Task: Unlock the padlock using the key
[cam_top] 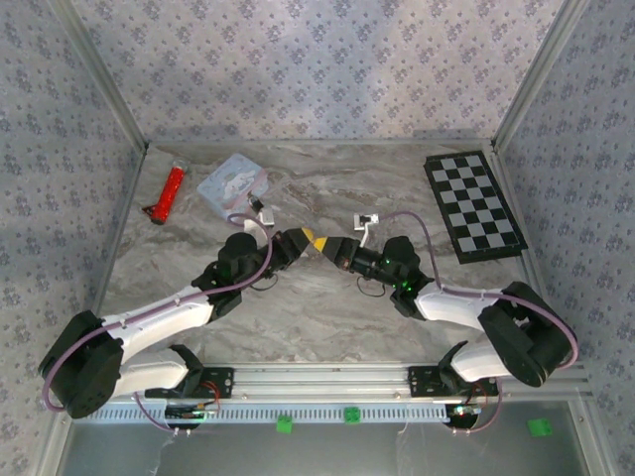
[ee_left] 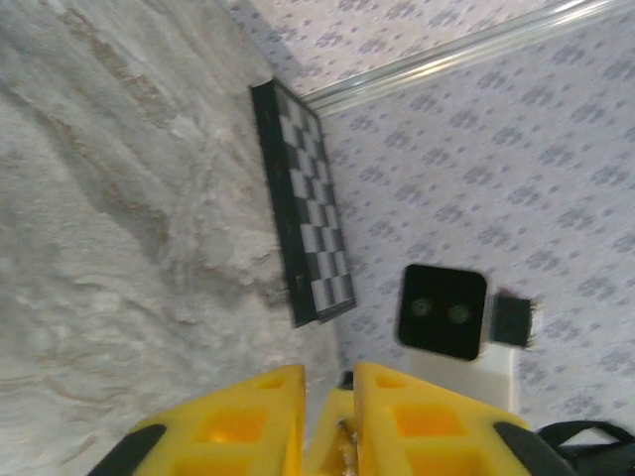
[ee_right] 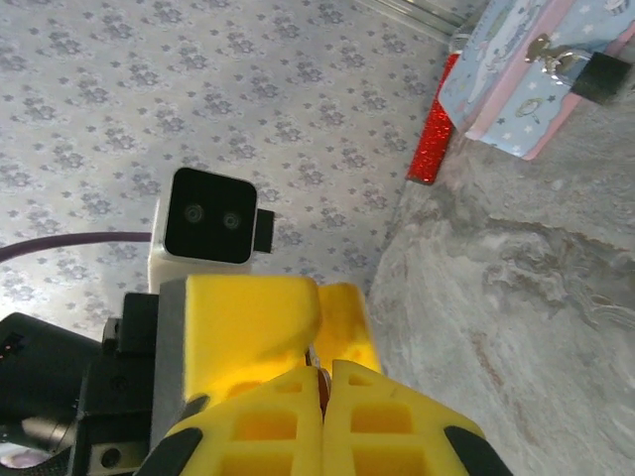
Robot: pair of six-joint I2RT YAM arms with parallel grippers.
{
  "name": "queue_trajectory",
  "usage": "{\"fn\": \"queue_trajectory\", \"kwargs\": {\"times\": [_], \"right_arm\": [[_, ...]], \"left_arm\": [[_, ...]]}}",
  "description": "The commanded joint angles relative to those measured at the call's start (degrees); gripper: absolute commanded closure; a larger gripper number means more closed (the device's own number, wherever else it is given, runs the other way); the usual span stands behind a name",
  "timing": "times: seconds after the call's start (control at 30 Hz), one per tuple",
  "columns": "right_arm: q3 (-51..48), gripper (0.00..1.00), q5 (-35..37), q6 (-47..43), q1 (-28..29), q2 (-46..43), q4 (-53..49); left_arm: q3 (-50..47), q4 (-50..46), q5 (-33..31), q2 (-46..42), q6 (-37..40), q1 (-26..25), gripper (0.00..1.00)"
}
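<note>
the marbled desk [cam_top: 327, 317] carries a checkered board [cam_top: 474, 206] at the upper right, a light blue tin [cam_top: 233, 181] at the upper left and a red tool [cam_top: 167, 194] left of it. in the centre the left gripper [cam_top: 308, 239], slightly open, meets tip to tip the closed right gripper [cam_top: 333, 249]. the small black padlock [ee_right: 607, 77] sits at the tin's clasp [ee_right: 546, 50], upper right in the right wrist view.
</note>
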Motion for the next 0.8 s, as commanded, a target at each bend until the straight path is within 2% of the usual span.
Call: {"fn": "queue_trajectory", "kwargs": {"times": [0.0,0.07,0.13,0.3,0.43,0.6,0.77], "right_arm": [[4.6,1.00,1.8,-8.3,-0.4,-6.8,-18.2],[7.3,1.00,6.0,-15.1,-0.4,-11.3,-33.1],[10.2,1.00,10.5,-21.7,-0.6,-15.0,-45.7],[13.6,1.00,17.9,-33.8,-1.8,-20.6,-62.4],[12.0,1.00,22.9,-38.9,-1.8,-25.1,-65.7],[8.2,1.00,25.6,-45.5,-1.9,-31.0,-65.6],[1.7,1.00,28.8,-48.1,-2.0,-38.4,-63.6]], "left_arm": [[2.8,-9.4,-1.6,-3.1,8.5,0.7,0.60],[2.6,-14.3,-4.3,-4.8,10.9,1.5,0.49],[2.0,-17.3,-4.7,-6.6,13.1,3.8,0.46],[2.0,-26.1,-7.1,-8.7,24.8,10.3,0.42],[6.1,-34.8,-13.9,-3.2,34.9,13.5,0.41],[11.7,-34.1,-14.7,7.3,35.9,16.3,0.41],[16.7,-30.7,-22.4,17.0,36.9,17.3,0.43]]}}
